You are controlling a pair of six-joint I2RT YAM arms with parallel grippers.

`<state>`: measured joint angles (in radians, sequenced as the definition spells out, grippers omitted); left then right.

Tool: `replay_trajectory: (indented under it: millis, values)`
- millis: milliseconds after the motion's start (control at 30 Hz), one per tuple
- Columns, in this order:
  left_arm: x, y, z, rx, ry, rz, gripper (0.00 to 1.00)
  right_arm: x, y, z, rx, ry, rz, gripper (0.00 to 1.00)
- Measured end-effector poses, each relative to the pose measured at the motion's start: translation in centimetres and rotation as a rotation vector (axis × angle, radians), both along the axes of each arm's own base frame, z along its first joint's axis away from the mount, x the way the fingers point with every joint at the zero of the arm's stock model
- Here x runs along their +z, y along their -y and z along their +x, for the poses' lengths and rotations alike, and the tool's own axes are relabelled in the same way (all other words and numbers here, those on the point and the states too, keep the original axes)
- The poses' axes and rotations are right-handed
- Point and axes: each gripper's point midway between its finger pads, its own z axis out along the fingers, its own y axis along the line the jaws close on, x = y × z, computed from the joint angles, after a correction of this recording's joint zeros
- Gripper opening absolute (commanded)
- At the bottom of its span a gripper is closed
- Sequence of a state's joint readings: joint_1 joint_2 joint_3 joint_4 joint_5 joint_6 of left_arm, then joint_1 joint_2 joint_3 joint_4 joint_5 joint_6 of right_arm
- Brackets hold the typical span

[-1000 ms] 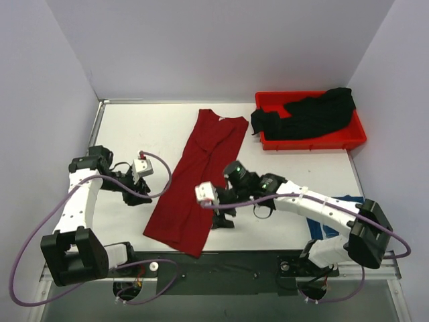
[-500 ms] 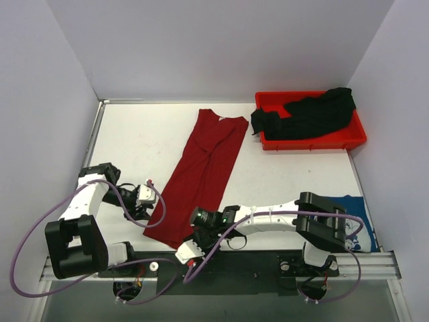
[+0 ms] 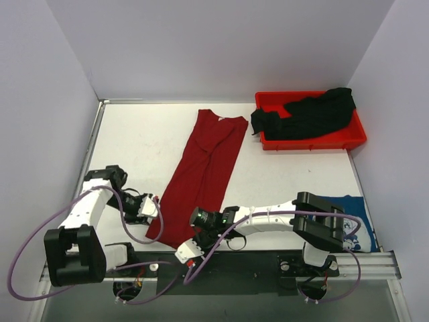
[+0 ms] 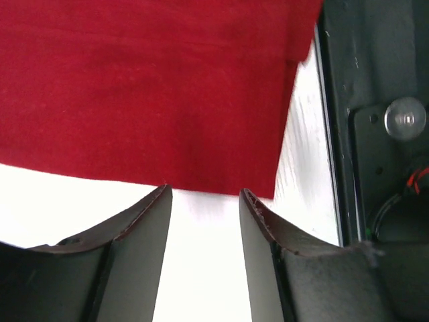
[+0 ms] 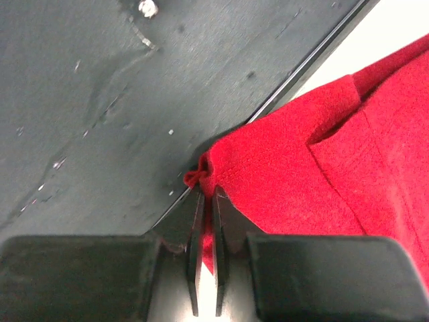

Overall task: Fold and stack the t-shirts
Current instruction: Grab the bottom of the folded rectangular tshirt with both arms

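At lower left the left pincer (image 4: 204, 194) stands released, tips just at the near hem of the dark red t-shirt (image 3: 204, 168) on the desk (image 3: 134, 134). At lower centre the right pincer (image 5: 206, 191) is clenched on the hem's other corner. Grasping for the fold seems half done; the left must next advance and close.

**No readable writing**

No words, numbers or labels can be made out in any view. The blue shirt (image 3: 354, 216) at the near right corner of the tabletop (image 3: 141, 141) bears a white print, too small and too hidden to read.
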<state>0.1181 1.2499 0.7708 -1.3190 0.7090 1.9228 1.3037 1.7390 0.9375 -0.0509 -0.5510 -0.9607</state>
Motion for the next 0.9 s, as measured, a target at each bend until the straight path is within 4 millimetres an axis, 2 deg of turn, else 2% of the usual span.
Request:
replay_trajectory:
  millis: [100,200,367,467,567,800,900]
  values:
    - [-0.3,0.4,-1.1,-0.146,0.046,0.078,0.59,0.0,1.5,0.1,-0.021,-0.004,-0.002,0.00]
    - [-1.3,0.7,-3.1,-0.282,0.049,0.141,0.61,0.1,2.9,0.5,-0.056,-0.020,-0.005,0.00]
    - [-2.9,1.0,-6.2,-0.455,0.032,0.187,0.62,0.1,4.4,1.2,-0.094,-0.016,-0.009,0.00]
    - [-3.9,1.3,-7.3,-0.536,0.037,0.196,0.62,0.1,4.7,1.1,-0.102,-0.018,-0.012,0.00]
    - [-4.8,1.5,-7.2,-0.565,0.061,0.200,0.61,0.1,4.8,1.1,-0.109,-0.020,-0.014,0.00]
    - [-6.0,2.2,-5.0,-0.559,0.167,0.203,0.58,0.0,4.9,1.0,-0.126,-0.032,-0.020,0.00]
    - [-6.3,2.3,-4.7,-0.555,0.189,0.200,0.52,0.0,4.9,1.0,-0.134,-0.037,-0.023,0.00]
